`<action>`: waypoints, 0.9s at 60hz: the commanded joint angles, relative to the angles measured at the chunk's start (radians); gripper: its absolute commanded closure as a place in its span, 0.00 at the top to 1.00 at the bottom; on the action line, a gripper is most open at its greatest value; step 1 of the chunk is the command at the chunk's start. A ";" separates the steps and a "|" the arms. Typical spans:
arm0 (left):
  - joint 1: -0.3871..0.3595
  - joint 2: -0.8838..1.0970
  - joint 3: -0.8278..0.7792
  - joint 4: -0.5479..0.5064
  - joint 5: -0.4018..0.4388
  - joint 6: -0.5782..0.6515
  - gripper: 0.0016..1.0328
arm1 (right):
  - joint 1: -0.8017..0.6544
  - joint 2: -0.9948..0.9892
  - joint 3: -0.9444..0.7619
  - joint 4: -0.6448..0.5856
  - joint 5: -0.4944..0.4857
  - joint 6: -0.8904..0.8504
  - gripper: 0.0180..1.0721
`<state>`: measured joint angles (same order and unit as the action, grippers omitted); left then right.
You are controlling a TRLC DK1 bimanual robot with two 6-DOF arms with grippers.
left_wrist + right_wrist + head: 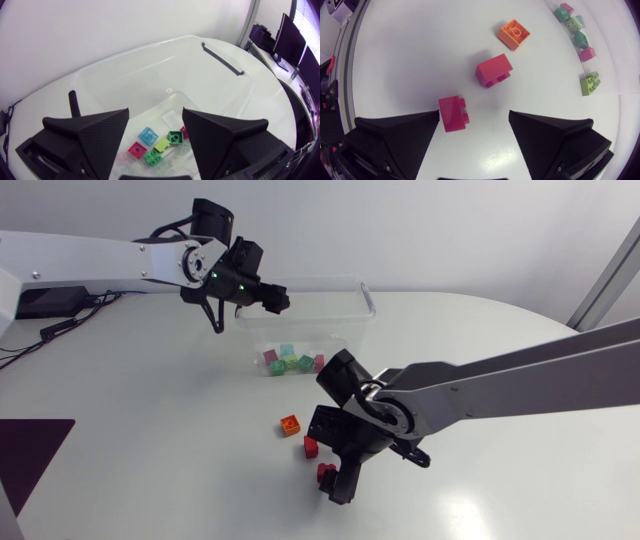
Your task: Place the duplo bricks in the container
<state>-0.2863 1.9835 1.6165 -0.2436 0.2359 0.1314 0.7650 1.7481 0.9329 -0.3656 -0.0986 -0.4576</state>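
The clear plastic container (350, 308) stands at the back middle of the table, with several coloured duplo bricks (292, 361) on its floor. My left gripper (268, 298) hangs open and empty above the container's left part. In the left wrist view its gripper (156, 119) has the blue brick (148, 135), pink brick (136, 149) and green bricks (152, 156) below it. On the table lie an orange brick (290, 425) and two red bricks (311, 446). My right gripper (474, 120) is open just over the table, one red brick (453, 113) by its left finger, the other red brick (494, 70) ahead.
A black handle (222, 59) lies on the container's right rim. A dark mat (30, 450) covers the table's front left corner. Cables (60, 325) lie at the back left. The orange brick (513, 34) is farther ahead of the right gripper.
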 commanded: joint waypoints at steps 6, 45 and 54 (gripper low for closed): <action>0.012 -0.186 -0.021 -0.065 0.045 -0.019 0.92 | 0.011 0.037 0.035 -0.024 0.022 -0.035 0.79; 0.012 -0.631 -0.449 -0.240 0.077 0.111 0.92 | -0.013 -0.164 0.014 -0.124 0.010 -0.027 0.30; 0.003 -0.678 -0.612 -0.207 0.077 0.168 0.92 | -0.067 -0.219 0.069 -0.154 0.010 -0.007 0.30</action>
<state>-0.2760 1.3285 1.0893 -0.4698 0.3065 0.2508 0.7261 1.5517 0.9623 -0.4984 -0.0845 -0.4751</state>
